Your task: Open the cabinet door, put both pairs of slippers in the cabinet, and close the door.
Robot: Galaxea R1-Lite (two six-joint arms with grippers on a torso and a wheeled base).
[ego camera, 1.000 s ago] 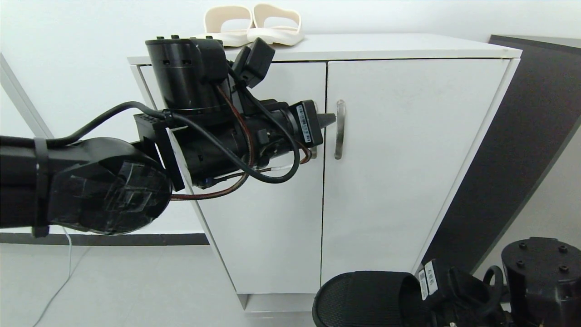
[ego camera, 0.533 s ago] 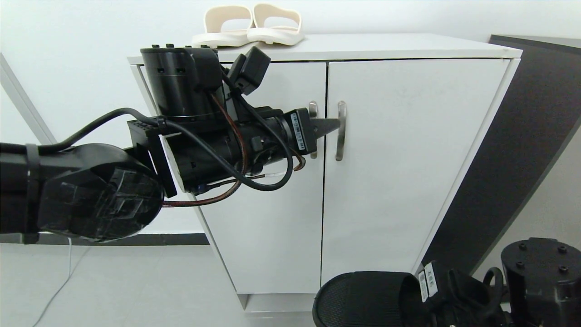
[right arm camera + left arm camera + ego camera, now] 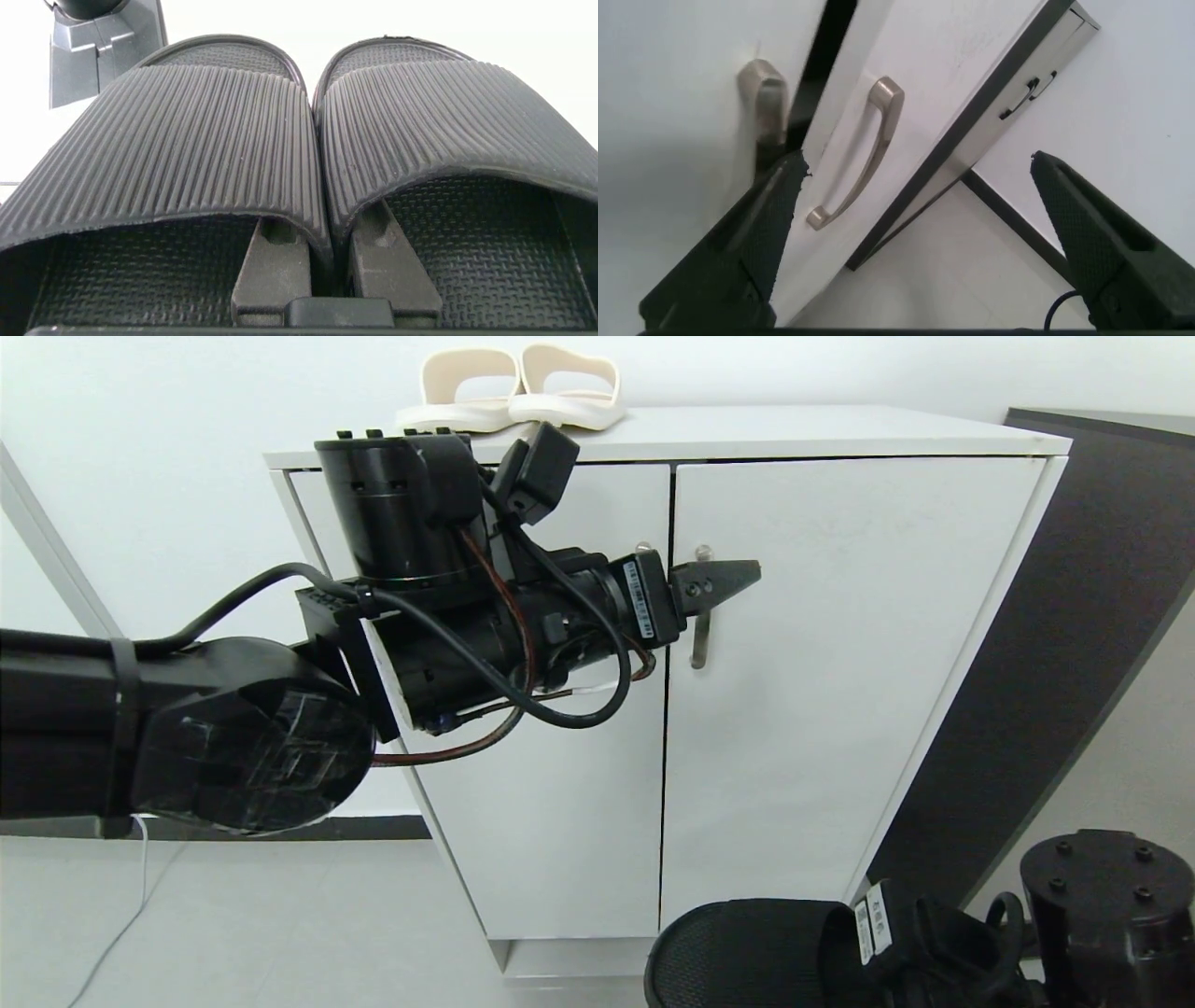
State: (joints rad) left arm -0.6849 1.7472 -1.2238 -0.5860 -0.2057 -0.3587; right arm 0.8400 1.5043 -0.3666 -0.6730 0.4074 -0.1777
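Observation:
A white two-door cabinet (image 3: 840,709) stands ahead, its doors looking shut in the head view. A beige pair of slippers (image 3: 518,387) lies on its top. My left gripper (image 3: 738,581) is at handle height and open. In the left wrist view its fingers (image 3: 738,252) straddle the right door's metal handle (image 3: 854,154) without touching it, and the left door's handle (image 3: 761,103) is beside one finger. Low at the right, my right gripper (image 3: 896,933) is shut on the black pair of slippers (image 3: 747,952). The right gripper (image 3: 332,280) pinches the two inner side walls of the black slippers (image 3: 187,140) together.
A dark panel (image 3: 1074,663) leans along the cabinet's right side. Grey floor (image 3: 280,924) lies open to the left of the cabinet, with a thin cable (image 3: 121,915) on it and a dark baseboard (image 3: 233,826) along the white wall.
My left gripper has moved right and slightly up, from beside the left door's handle to across the right door's handle. The right arm with the black slippers has barely shifted.

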